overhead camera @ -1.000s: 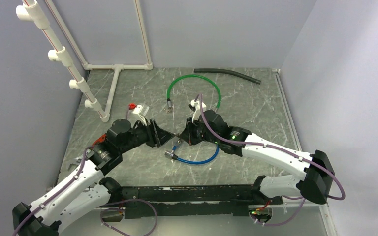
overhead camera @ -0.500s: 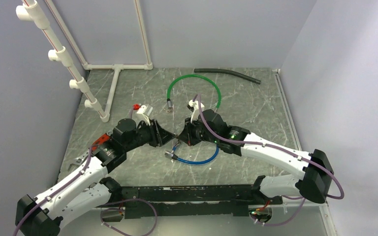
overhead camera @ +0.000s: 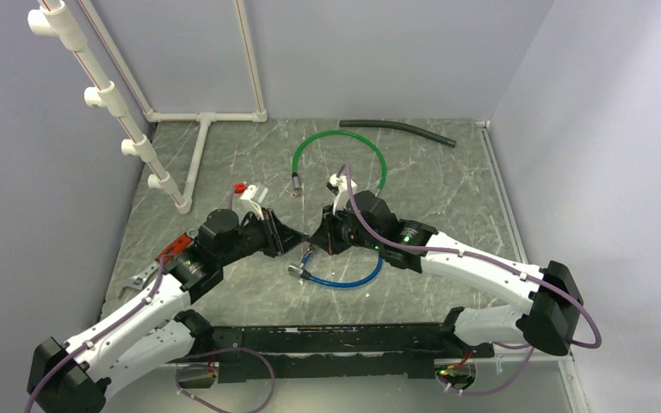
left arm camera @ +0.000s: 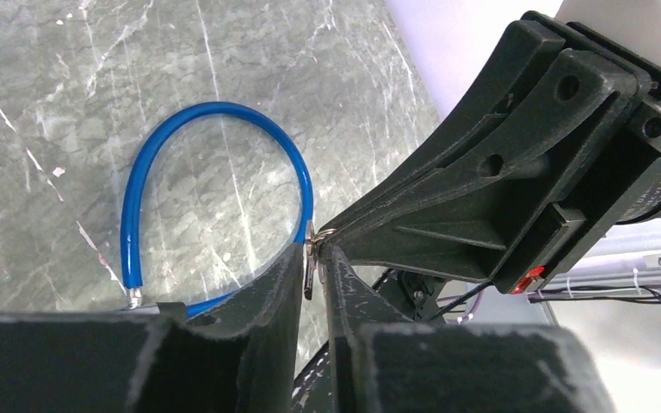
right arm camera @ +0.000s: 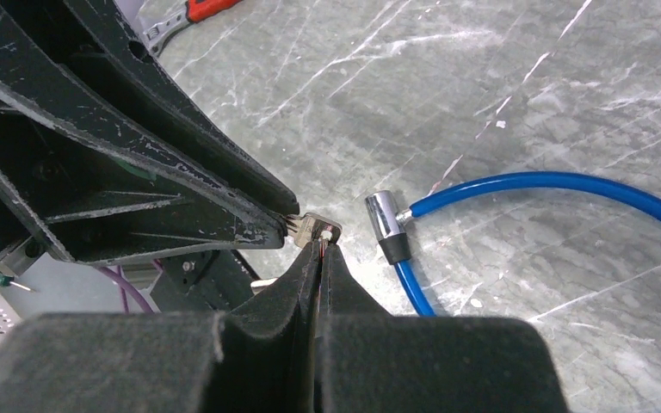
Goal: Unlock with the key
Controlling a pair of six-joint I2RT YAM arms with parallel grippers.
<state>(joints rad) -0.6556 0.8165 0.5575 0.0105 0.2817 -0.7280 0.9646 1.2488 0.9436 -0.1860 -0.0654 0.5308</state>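
A small silver key [right arm camera: 314, 231] sits between the two grippers, which meet tip to tip above the table. My right gripper [right arm camera: 321, 245] is shut on the key's head and ring. My left gripper [left arm camera: 311, 249] has its fingers closing narrowly around the key's blade [left arm camera: 310, 274]. In the top view the left gripper [overhead camera: 301, 242] and the right gripper [overhead camera: 312, 238] touch at the middle. The blue cable lock [overhead camera: 349, 280] lies on the table just below them, with its metal end [right arm camera: 383, 219] close to the key. It also shows in the left wrist view [left arm camera: 215, 107].
A green cable lock [overhead camera: 379, 159] lies behind the right arm. A black hose [overhead camera: 396, 127] lies at the back. A white PVC pipe frame [overhead camera: 198, 159] stands at the back left. A red-handled wrench [overhead camera: 168, 251] lies by the left arm.
My left gripper was open a second ago; it has barely moved and its jaws are closing around the key held by my right gripper. The right arm has barely moved.
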